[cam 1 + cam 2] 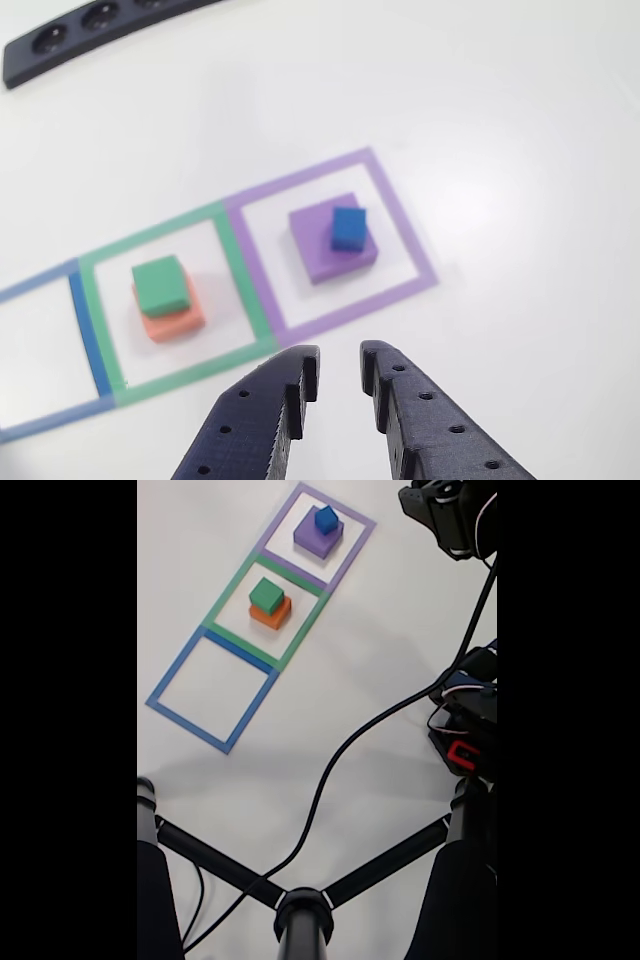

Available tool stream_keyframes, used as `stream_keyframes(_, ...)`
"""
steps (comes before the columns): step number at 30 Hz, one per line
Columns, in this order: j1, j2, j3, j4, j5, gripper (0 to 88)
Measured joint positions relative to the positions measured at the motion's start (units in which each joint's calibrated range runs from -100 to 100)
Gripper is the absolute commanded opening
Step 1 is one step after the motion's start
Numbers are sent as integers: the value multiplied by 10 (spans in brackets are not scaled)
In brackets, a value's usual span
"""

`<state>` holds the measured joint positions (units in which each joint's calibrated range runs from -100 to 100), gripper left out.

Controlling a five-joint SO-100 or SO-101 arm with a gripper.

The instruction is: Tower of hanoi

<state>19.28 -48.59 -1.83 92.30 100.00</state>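
Bare table surrounds the purple outline (405,225) on its right and near sides. Inside it, a blue cube (348,228) tops a purple cube (318,250). Left of it, a green cube (161,284) stands on an orange cube (175,323). Beyond, far left, lies a black strip (90,30).

No legible text, labels, brands, numbers or signs in either view: cubes, square outlines, table and arm parts carry no readable marking.
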Motion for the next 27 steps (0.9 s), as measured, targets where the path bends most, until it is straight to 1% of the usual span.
stream_keyframes(3, 11, -4, 22, -7, 0, 160)
stream_keyframes(5, 20, -15, 64, -35, 0, 190)
stream_keyframes(10, 47, -56, 233, -154, 0, 238)
stream_keyframes(16, 72, -79, 466, -371, 0, 302)
stream_keyframes(20, 84, -76, 626, -559, 0, 317)
stream_keyframes(27, 84, 10, 745, -811, 0, 328)
